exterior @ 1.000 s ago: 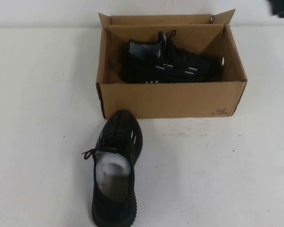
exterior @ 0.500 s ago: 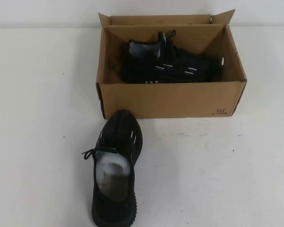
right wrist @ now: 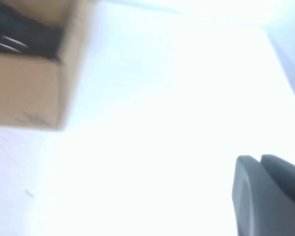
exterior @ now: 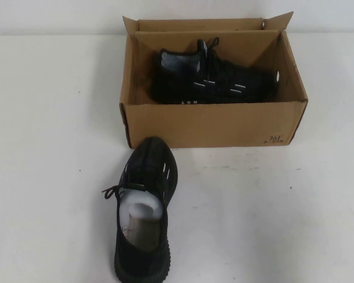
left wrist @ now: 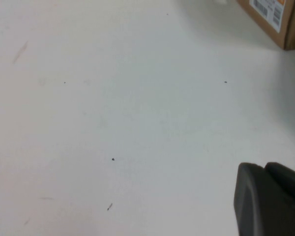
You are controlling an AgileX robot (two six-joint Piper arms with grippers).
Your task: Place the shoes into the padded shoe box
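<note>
One shoe point(exterior: 209, 79) lies in the box point(exterior: 212, 124); the other point(exterior: 143, 206) awaits below centre on the tabletop point(exterior: 271, 206); left hand point(left wrist: 270, 199) sits aside, right hand point(right wrist: 268, 196) is moving, both grippers closed and empty

Place: a plain robot test bay or lab, not a home or a shop
Bench point(exterior: 283, 206): bare white surface filling nearly the whole high view, marked only by small dark specks and faint scuffs
Far edge of the bench: meets a plain pale wall point(exterior: 59, 15), unadorned
Props: only a brown cardboard shoe box point(exterior: 212, 124) toward the far edge and one black sneaker point(exterior: 144, 206) at the near edge, a second sneaker point(exterior: 209, 82) inside the box
Left claw point(left wrist: 273, 199): dark part of it juts into the left wrist view, above the bare bench
Right claw point(right wrist: 270, 194): grey part of it shows in the right wrist view, above the bench, box corner nearby
Lighting: flat, bright, washing out the right wrist view
</note>
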